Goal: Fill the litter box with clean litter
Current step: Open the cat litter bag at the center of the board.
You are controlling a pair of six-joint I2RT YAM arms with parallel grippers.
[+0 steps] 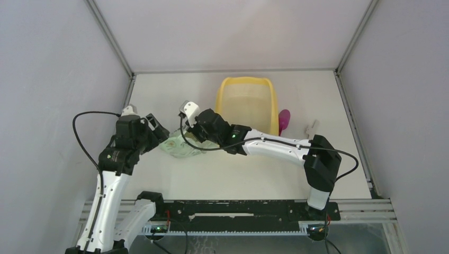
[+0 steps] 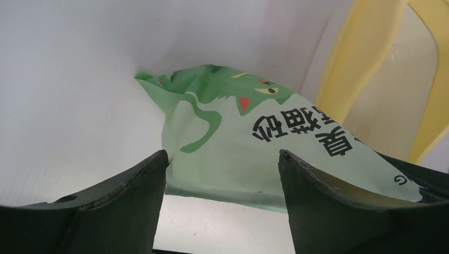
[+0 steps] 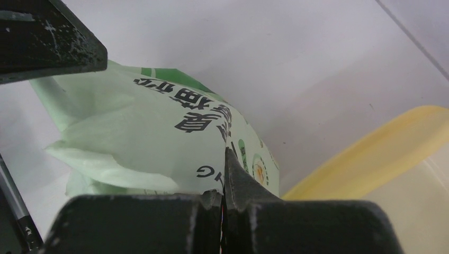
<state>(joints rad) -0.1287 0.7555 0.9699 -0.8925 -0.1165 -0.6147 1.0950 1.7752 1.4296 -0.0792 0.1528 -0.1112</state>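
The yellow litter box (image 1: 246,103) stands at the back middle of the table, and its rim (image 2: 365,58) also shows in the left wrist view. Its inside looks pale, and I cannot tell whether clean litter lies in it. A light green printed bag (image 1: 182,147) lies crumpled just left of the box. My right gripper (image 3: 227,159) is shut on the bag's (image 3: 159,132) edge, pinching the film. My left gripper (image 2: 223,159) is open, its fingers (image 2: 132,185) on either side of the bag's (image 2: 238,137) lower edge, which hangs just beyond the tips.
A magenta scoop (image 1: 284,120) lies against the box's right side. A small pale object (image 1: 312,126) sits further right. White walls enclose the table on the left, back and right. The two arms meet over the bag.
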